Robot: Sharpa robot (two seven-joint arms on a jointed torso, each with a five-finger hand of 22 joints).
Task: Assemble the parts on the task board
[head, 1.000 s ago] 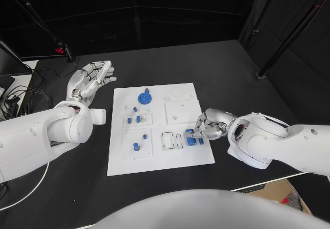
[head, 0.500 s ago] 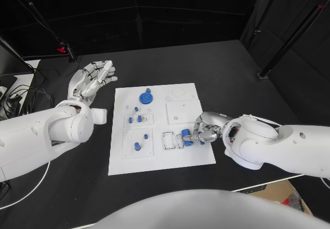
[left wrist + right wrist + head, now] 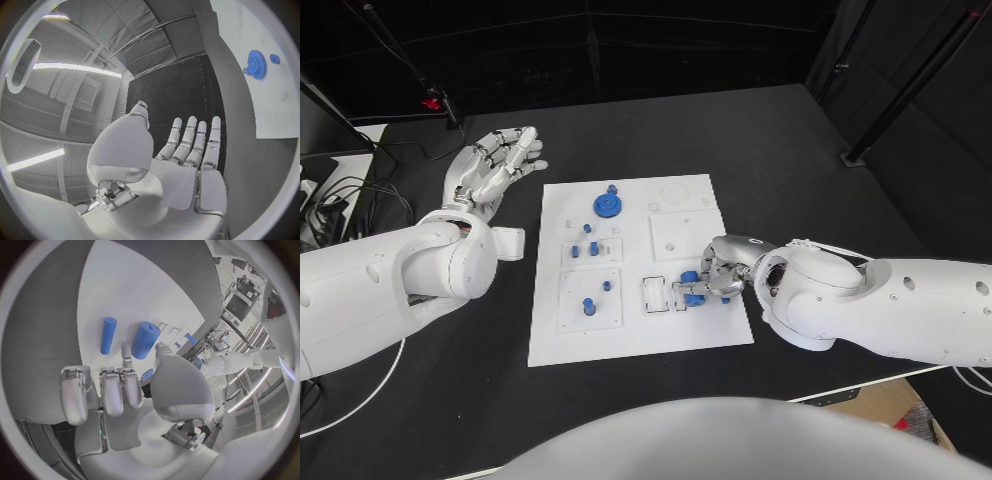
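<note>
The right arm [image 3: 877, 300] has pushed further in from the right edge over the last second, so the right hand [image 3: 723, 268] now sits lower centre of the head view, over the board [image 3: 632, 330], closer to the two outlined slots [image 3: 661, 293] than before. Its fingers are curled down around the blue pegs; the right wrist view shows a thick peg [image 3: 144, 340] just ahead of the fingertips and a thin peg [image 3: 108, 335] standing beside it. Whether a finger actually pinches either peg I cannot tell. My reading is that the hand is working a peg toward the slots, so the insertion step is in hand but not finished.

The left arm [image 3: 387, 280] has stayed put at the left edge, with the left hand [image 3: 495, 165] at upper left, off the board on the black table [image 3: 733, 130], fingers spread wide and holding nothing.

On the board, the gear [image 3: 604, 205] lies at upper centre, and small blue pieces stand in the two clear fixtures [image 3: 589, 300] at centre left. Nothing lies between the right hand and the slots, though the hand itself hides part of the pegs from the head camera.
</note>
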